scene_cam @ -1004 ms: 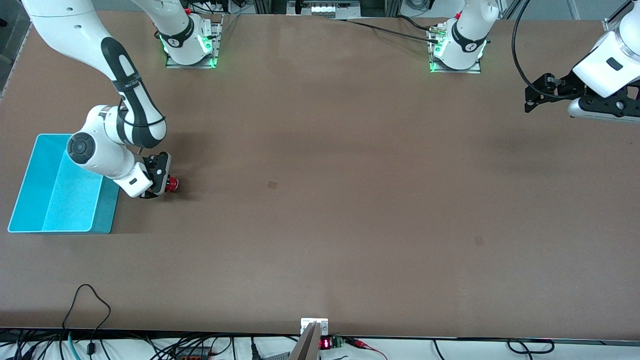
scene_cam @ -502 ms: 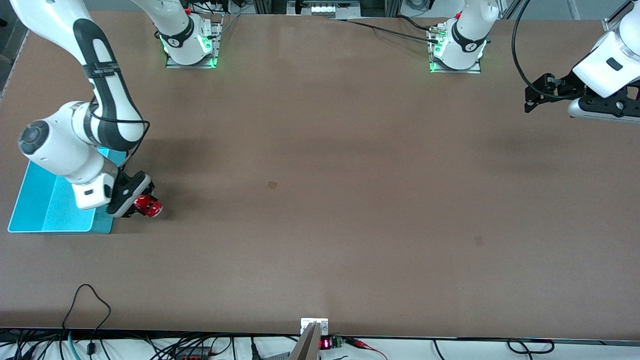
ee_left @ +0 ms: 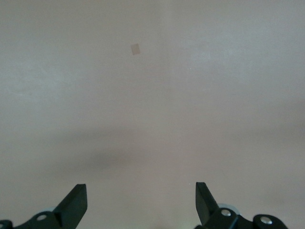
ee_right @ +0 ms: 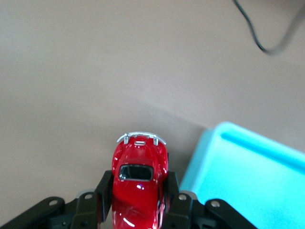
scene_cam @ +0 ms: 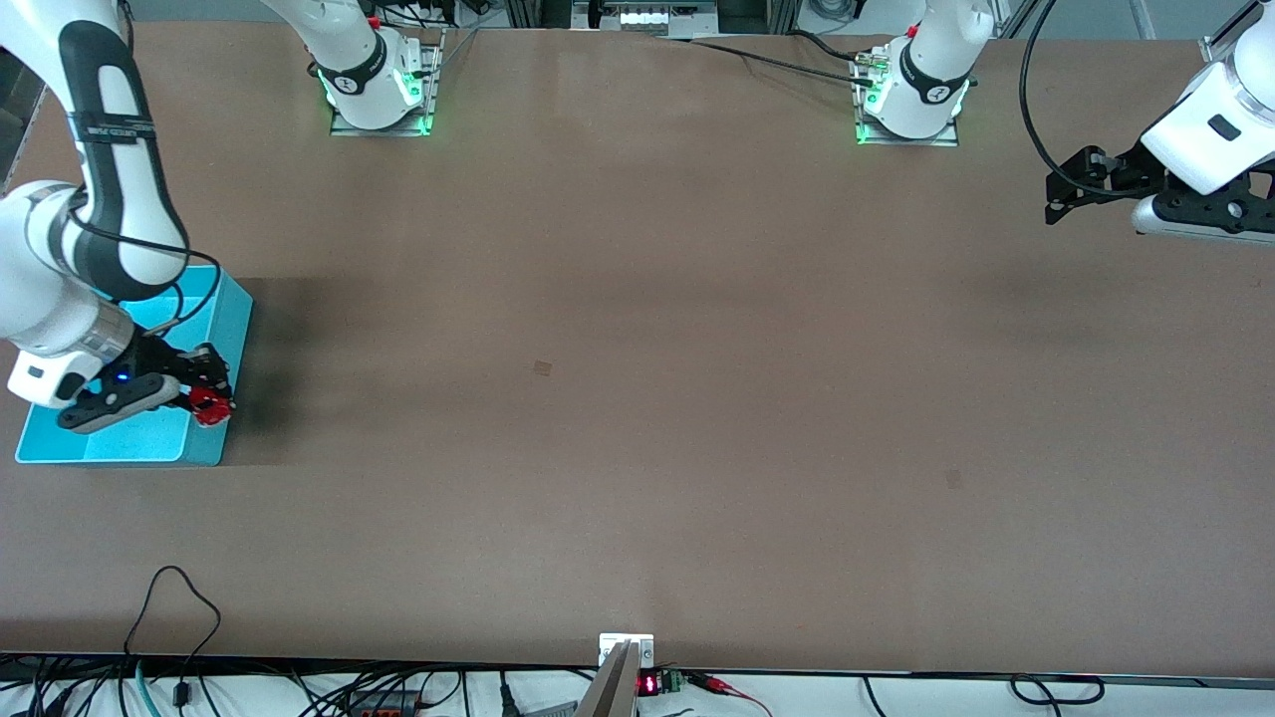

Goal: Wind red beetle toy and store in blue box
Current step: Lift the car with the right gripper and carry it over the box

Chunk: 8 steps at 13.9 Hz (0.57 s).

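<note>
The right gripper (scene_cam: 204,403), jaws clamped on the tiny glossy red beetle toy (scene_cam: 210,405), has carried it from the bare worktop (scene_cam: 637,398) to the light blue plastic box's (scene_cam: 149,448) wall (release seems next). The left gripper (scene_cam: 1071,194) waits, jaws open.

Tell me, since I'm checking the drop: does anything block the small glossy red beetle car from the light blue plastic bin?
Nothing visible does. The right gripper holds the red beetle car over the blue bin, at its wall toward the left arm's end; the bin has no lid.
</note>
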{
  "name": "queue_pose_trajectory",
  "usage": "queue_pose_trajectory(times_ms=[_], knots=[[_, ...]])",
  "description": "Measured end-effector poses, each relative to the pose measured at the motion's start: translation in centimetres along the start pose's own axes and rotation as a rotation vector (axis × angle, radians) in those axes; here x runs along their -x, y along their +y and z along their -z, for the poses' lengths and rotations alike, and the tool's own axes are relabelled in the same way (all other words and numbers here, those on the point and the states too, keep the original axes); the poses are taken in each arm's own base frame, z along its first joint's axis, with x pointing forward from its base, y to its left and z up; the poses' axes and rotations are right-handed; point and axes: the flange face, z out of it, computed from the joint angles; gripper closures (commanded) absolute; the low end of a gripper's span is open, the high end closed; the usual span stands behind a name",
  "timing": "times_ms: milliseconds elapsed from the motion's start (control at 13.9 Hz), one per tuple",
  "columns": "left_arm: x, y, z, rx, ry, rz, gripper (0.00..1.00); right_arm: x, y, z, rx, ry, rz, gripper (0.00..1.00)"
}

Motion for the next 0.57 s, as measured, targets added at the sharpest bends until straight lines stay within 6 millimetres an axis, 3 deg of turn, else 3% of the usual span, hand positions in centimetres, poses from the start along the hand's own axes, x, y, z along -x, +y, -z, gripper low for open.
queue_pose_trajectory(times_ms=[358,573], knots=[[0.0,0.0,0.0,0.0,0.0,0.0,0.0,4.1,5.4,0.7,0.002,-0.023,-0.208,0.87],[0.0,0.0,0.0,0.0,0.0,0.0,0.0,6.1,7.4,-0.6,0.017,-0.066,-0.28,0.88]])
